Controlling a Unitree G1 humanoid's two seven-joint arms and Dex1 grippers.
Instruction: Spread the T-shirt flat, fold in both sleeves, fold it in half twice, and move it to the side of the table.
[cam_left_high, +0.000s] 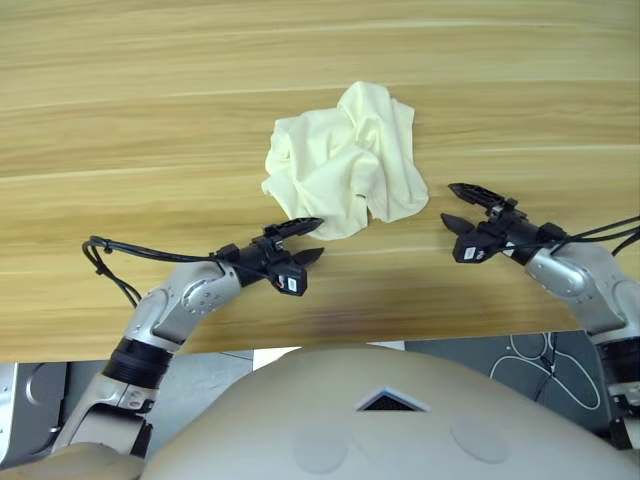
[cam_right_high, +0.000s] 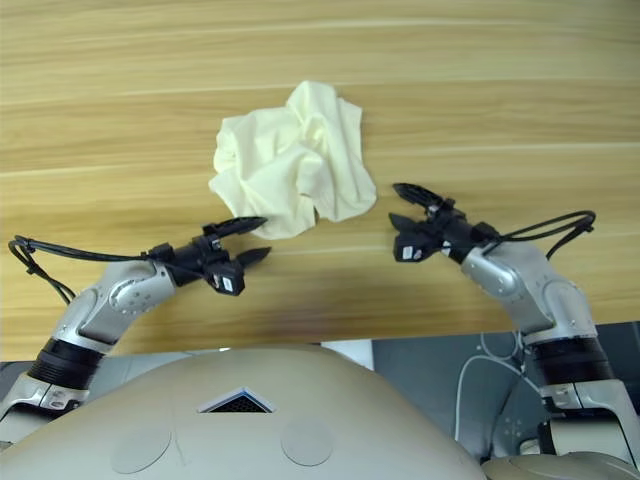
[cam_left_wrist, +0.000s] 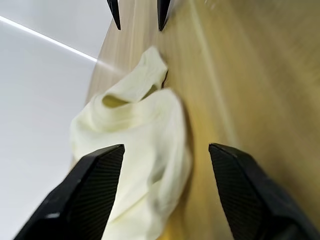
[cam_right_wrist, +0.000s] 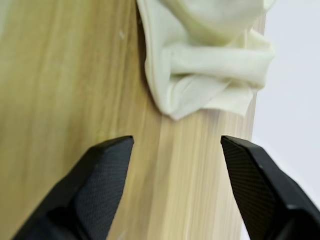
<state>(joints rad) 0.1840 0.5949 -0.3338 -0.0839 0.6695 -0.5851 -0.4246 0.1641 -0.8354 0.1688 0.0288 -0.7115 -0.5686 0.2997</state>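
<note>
1. The cream T-shirt (cam_left_high: 345, 160) lies crumpled on the wooden table (cam_left_high: 120, 100), in the upper centre of the head view, so the spreading step is not yet begun.
2. My left gripper (cam_left_high: 318, 237) and right gripper (cam_left_high: 447, 203) are both spread and empty, below the shirt's two sides.
3. Next, I think, each must pinch an edge and pull outward.

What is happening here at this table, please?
A humanoid robot is about to work on a pale yellow T-shirt that lies crumpled in a heap on the wooden table. The left end effector is open at the heap's near edge. The right end effector is open to the shirt's right, apart from it. Neither holds the cloth, and spreading has not yet begun.
</note>
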